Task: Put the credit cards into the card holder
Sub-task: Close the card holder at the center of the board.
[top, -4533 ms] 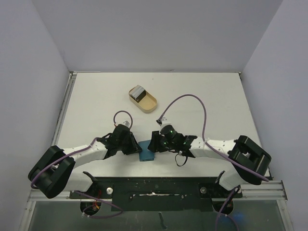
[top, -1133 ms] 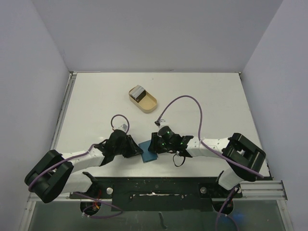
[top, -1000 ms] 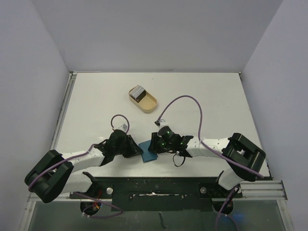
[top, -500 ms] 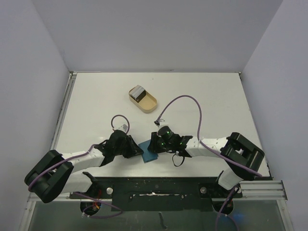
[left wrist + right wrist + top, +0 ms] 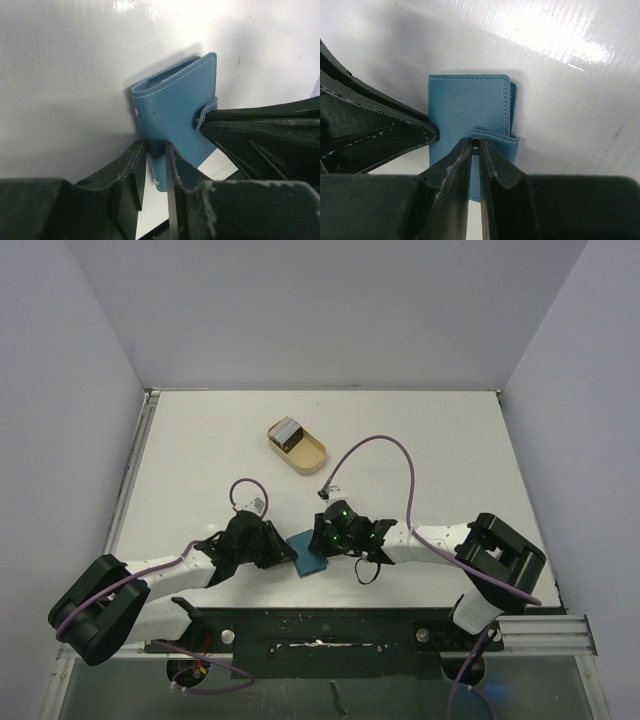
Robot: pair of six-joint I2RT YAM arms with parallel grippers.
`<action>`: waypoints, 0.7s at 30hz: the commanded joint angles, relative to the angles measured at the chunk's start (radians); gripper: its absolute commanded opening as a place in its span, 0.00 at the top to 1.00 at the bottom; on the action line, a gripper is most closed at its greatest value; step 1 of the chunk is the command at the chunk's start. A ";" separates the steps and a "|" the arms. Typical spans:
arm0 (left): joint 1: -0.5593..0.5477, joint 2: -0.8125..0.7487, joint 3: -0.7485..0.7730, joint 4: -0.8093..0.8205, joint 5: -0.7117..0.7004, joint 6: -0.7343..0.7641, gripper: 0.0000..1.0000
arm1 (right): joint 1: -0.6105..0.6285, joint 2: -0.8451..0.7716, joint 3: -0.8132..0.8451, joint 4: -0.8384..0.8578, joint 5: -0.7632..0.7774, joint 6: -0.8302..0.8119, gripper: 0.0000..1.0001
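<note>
The teal card holder (image 5: 308, 554) lies folded shut on the table between both grippers, near the front edge. My left gripper (image 5: 154, 161) is shut on the card holder's (image 5: 175, 117) near edge. My right gripper (image 5: 476, 145) has its jaws closed on the snap tab (image 5: 495, 136) that wraps over the card holder's (image 5: 465, 105) cover. From above, the left gripper (image 5: 284, 553) and right gripper (image 5: 321, 541) meet over it. The credit cards (image 5: 286, 431), a grey and white stack, sit in the tan tray (image 5: 309, 454) farther back.
Purple cables loop above each wrist. The black mounting rail (image 5: 320, 625) runs along the table's near edge. White walls enclose the table on three sides.
The right gripper's jaws have narrowed onto the snap tab, and that arm has edged slightly left. The left gripper and the card holder stay put.
</note>
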 commanded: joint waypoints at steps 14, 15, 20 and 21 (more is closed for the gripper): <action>-0.005 -0.001 -0.001 0.081 0.002 0.013 0.81 | 0.072 0.204 0.151 -0.347 0.119 -0.080 0.91; -0.005 0.001 -0.001 0.083 0.002 0.014 0.81 | 0.074 0.212 0.154 -0.356 0.119 -0.082 0.91; -0.006 0.007 0.003 0.085 0.002 0.017 0.81 | 0.076 0.277 0.177 -0.424 0.114 -0.092 0.93; -0.005 0.008 0.004 0.085 0.003 0.019 0.81 | 0.077 0.284 0.180 -0.436 0.115 -0.091 0.93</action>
